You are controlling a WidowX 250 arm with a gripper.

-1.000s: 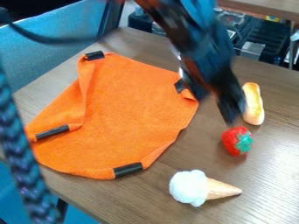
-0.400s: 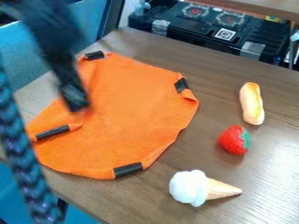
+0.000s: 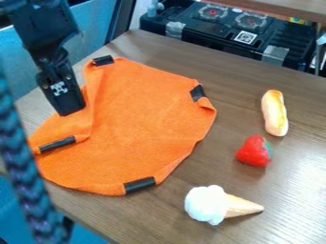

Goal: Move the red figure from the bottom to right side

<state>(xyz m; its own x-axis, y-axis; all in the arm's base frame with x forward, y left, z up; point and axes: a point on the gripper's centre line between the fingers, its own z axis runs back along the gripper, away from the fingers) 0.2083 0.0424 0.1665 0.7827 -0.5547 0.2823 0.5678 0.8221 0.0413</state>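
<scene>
Red strawberry (image 3: 253,151), across orange cloth (image 3: 143,114) from pincer (image 3: 71,108), cannot tell whether its fingers are apart or together

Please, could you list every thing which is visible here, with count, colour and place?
strawberry: one, red, between bread and cone
bread: one, yellow-tan, right
ice-cream cone: one, white and tan, bottom
cloth: one, orange, left and centre
black strips: four, black, cloth edges
table: one, brown, beneath these
stove: one, black, behind table
blue fabric: one stretch, blue, upper left
braided cord: one, blue-purple, left edge
arm: one, black, upper left
gripper: one, black, above cloth's left part
</scene>
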